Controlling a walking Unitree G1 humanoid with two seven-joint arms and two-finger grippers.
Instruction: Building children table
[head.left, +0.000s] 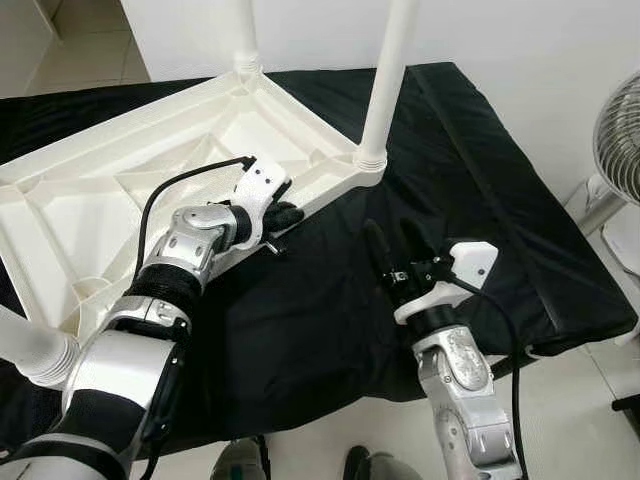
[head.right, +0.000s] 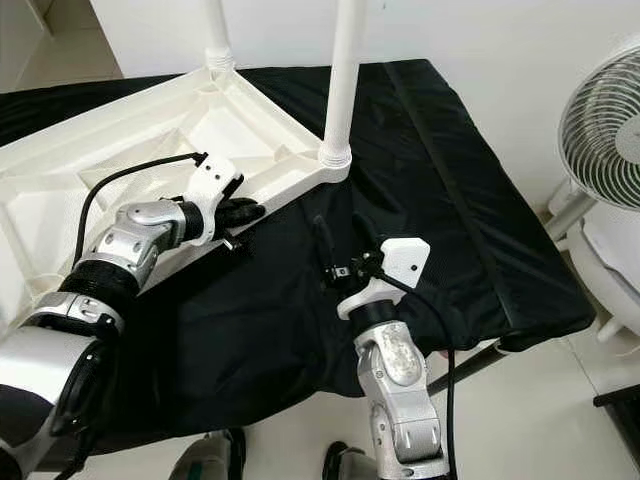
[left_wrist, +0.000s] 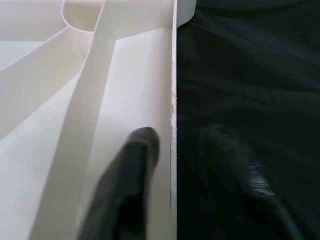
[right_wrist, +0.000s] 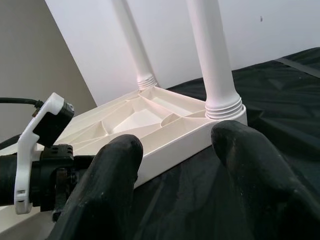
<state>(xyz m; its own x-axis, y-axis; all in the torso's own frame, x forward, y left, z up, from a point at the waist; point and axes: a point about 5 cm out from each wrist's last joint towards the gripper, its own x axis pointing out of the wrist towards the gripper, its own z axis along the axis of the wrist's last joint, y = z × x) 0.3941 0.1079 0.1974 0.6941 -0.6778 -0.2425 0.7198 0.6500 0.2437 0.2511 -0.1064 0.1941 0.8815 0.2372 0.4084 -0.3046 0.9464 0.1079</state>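
While the white tabletop (head.left: 130, 190) lies upside down on the black cloth (head.left: 480, 200) with three legs (head.left: 390, 80) fitted, the left gripper (head.left: 278, 222) straddles its rim — the right gripper (head.left: 395, 245) hovers, fingers spread, empty.

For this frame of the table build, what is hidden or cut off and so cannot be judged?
- Leg tops: cut by the top edge in both eye views.
- Tabletop face: turned down on the black cloth.
- Left gripper jaws: straddle the tabletop rim in the left wrist view; contact unclear.
- Fan: cut by the right edge.
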